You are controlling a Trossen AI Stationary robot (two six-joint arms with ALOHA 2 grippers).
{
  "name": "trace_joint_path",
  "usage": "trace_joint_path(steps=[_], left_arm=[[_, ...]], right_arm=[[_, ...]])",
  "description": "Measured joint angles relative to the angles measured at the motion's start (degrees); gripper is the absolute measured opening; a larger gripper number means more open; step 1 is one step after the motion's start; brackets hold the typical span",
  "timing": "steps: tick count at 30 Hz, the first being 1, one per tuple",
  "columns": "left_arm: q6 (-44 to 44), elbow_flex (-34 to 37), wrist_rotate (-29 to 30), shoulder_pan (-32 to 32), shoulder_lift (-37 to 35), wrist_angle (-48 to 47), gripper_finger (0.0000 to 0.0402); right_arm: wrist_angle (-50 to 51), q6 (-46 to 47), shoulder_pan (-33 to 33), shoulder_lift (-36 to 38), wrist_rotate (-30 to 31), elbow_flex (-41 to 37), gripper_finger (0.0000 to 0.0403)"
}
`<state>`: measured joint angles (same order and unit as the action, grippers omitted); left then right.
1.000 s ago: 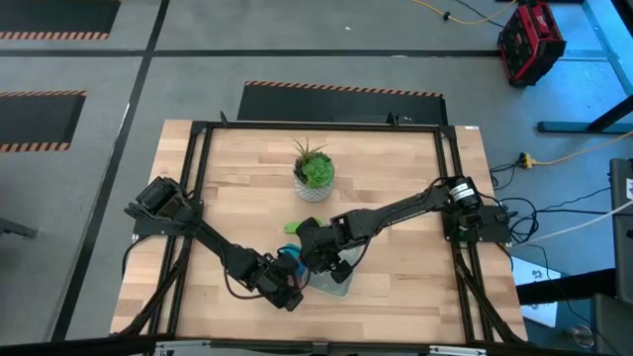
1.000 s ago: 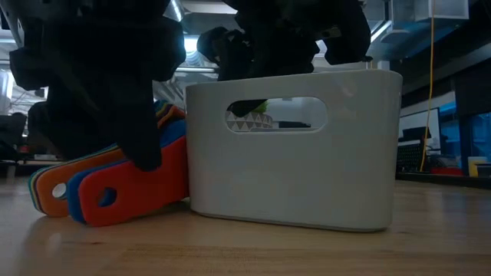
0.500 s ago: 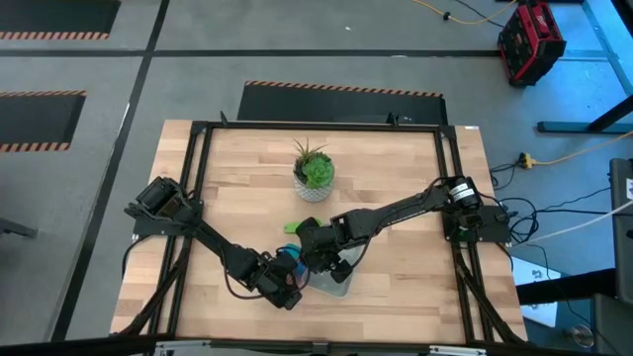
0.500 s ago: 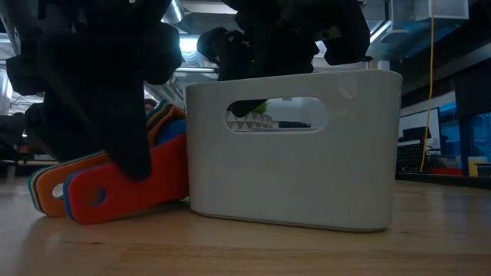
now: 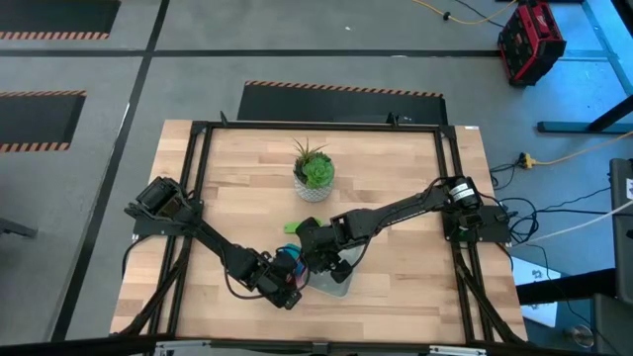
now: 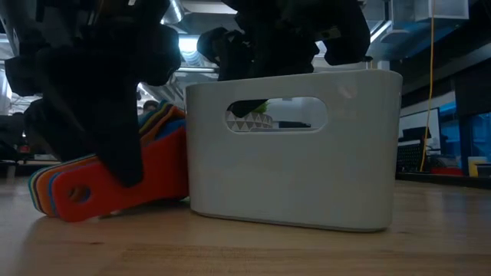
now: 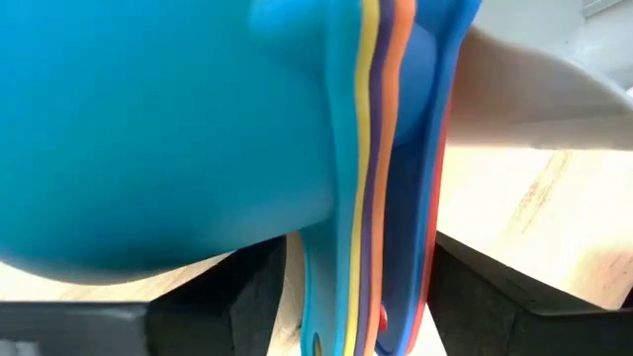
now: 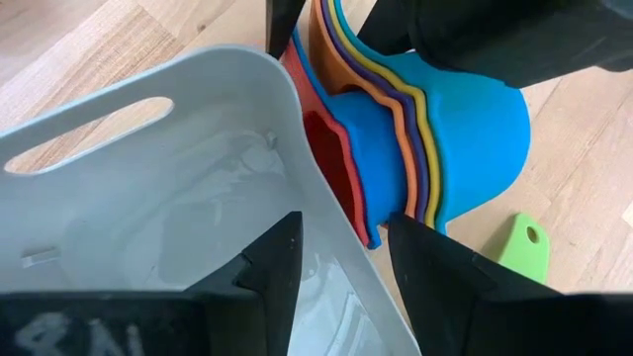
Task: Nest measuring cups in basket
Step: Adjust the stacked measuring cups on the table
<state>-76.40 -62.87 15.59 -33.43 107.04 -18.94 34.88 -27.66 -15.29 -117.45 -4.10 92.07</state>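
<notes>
Several nested measuring cups (image 8: 435, 129), teal outermost and red innermost, lie on their side against the basket's (image 6: 291, 161) outer wall. Their stacked handles (image 6: 84, 184) slant down, and the handle ends rest on the table. My left gripper (image 7: 361, 297) is closing on that stack of handles. My right gripper (image 8: 341, 262) straddles the pale basket's wall beside the cups. A green cup (image 8: 519, 247) lies apart on the table, beyond the stack. My left gripper has the stacked handles (image 7: 371, 247) between its two fingers, one on the teal side and one on the red side. It comes down at a slant from above. The bowls lean on the basket. My right gripper is part open around the basket's wall at its rim (image 8: 341, 232), one finger (image 8: 272, 262) inside and one (image 8: 435, 267) outside, slanting down from above. The basket stands flat on the table.
A white pot with a green plant (image 5: 314, 176) stands toward the table's far edge. A black frame (image 5: 198, 198) runs round the tabletop. Bare wood lies to the left and right of the arms.
In the low view, a finger of my left gripper has swept along the handles toward their free ends. The red handle, which stuck out from the fan, has been pushed into line with the others. The basket and my right gripper have kept still.
</notes>
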Motion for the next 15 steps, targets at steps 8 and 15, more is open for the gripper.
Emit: trace_joint_path(steps=[8, 15], left_arm=[[-0.1, 0.0, -0.1, 0.0, 0.0, 0.0, 0.0166], [-0.1, -0.1, -0.1, 0.0, 0.0, 0.2, 0.011]], right_arm=[[0.2, 0.0, 0.0, 0.0, 0.0, 0.0, 0.0156], [2.1, 0.0, 0.0, 1.8, 0.0, 0.0, 0.0156]])
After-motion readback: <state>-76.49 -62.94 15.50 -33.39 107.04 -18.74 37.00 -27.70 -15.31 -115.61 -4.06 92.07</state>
